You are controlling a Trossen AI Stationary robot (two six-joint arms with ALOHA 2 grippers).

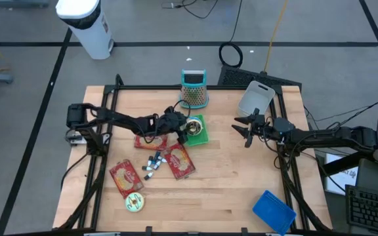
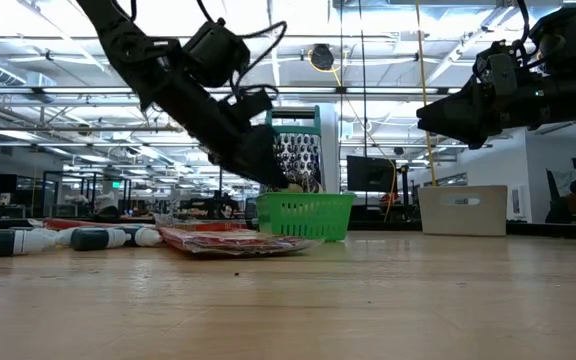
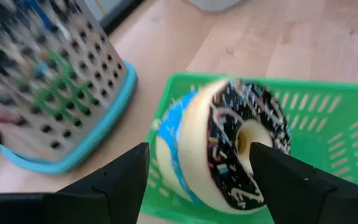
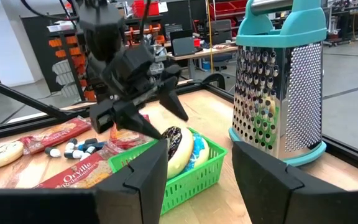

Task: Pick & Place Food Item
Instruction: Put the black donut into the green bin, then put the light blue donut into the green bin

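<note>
A chocolate-iced donut with sprinkles (image 3: 241,143) stands on edge inside the green basket (image 3: 328,118), leaning against a blue-iced donut (image 3: 169,130). My left gripper (image 3: 201,149) is open just above the basket (image 1: 201,136). Its fingers straddle the chocolate donut (image 4: 174,146), with a little room showing. My left gripper (image 4: 173,126) comes in slanting down from the table's left. My right gripper (image 1: 245,131) waits open in the air to the basket's right, holding nothing.
A metal grater with a teal base (image 1: 193,88) stands just behind the basket. Red snack packets (image 1: 176,160), several small markers (image 1: 153,164) and a round cookie (image 1: 134,203) lie at front left. A white bin (image 1: 254,98) is at far right, a blue object (image 1: 272,210) at front right.
</note>
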